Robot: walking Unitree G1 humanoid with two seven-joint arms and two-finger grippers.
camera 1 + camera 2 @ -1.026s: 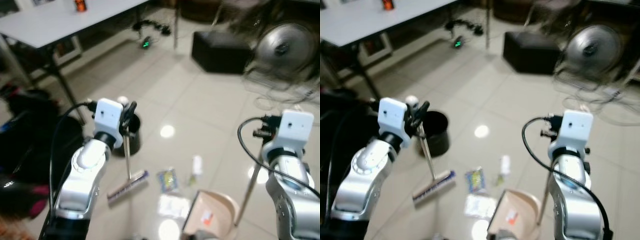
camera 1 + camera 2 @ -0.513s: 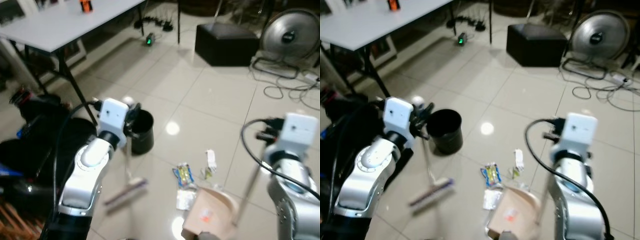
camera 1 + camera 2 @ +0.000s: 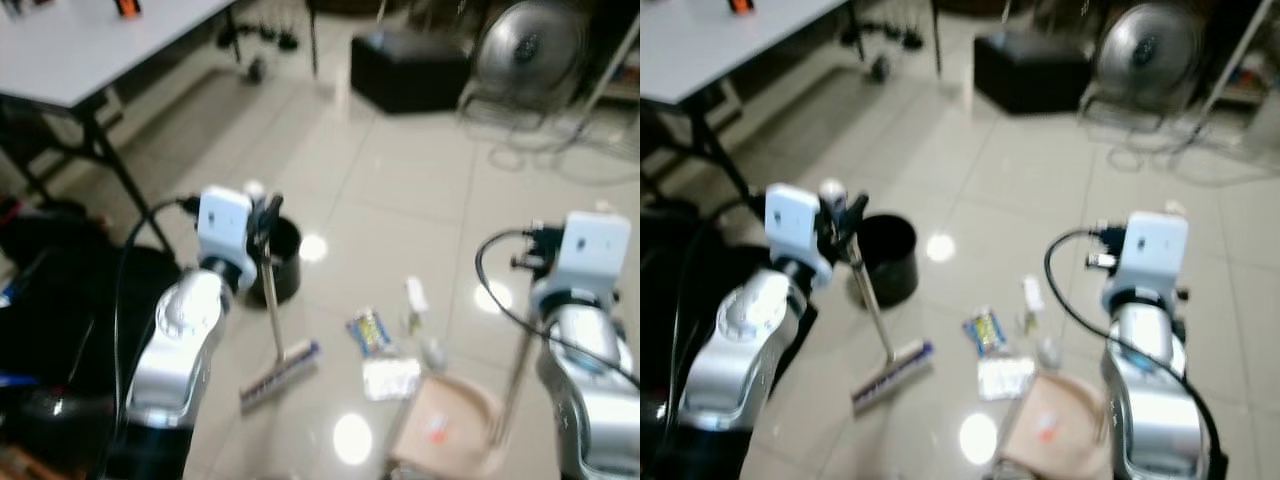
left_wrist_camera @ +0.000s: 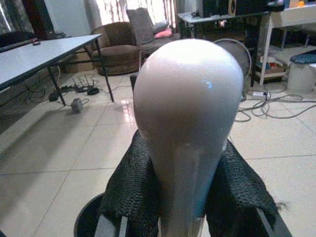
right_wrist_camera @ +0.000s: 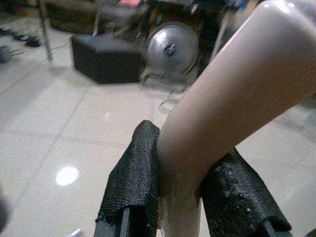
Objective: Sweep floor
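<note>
I see a glossy tiled floor [image 3: 400, 200] with a white surface [image 3: 80, 50] on black legs at far left, a black box [image 3: 405, 70] and a standing fan [image 3: 525, 45] at the back, cables [image 3: 560, 150] trailing beside the fan. A black bin [image 3: 280, 260] stands on the floor just beyond my left arm.

My left tool [image 4: 180, 197] is clamped tight around the broom [image 3: 275, 310] handle just under its rounded white top; the stick runs down, slightly tilted, to the brush head lying on the tiles near the bin.

My right tool [image 5: 180, 197] is closed snug on the beige dustpan handle [image 5: 232, 98]; the pole drops to the dustpan [image 3: 445, 435] sitting on the floor in front of my right arm, a small orange scrap inside it.

Litter sits between brush head and dustpan: a silvery wrapper [image 3: 390, 378] just beside the pan's mouth, a blue-yellow packet [image 3: 368, 330] a little further out, a small white bottle-like piece [image 3: 416, 294] beyond that. All of it is on bare tile. Head views are blurred, so finer detail of the litter I cannot tell.
</note>
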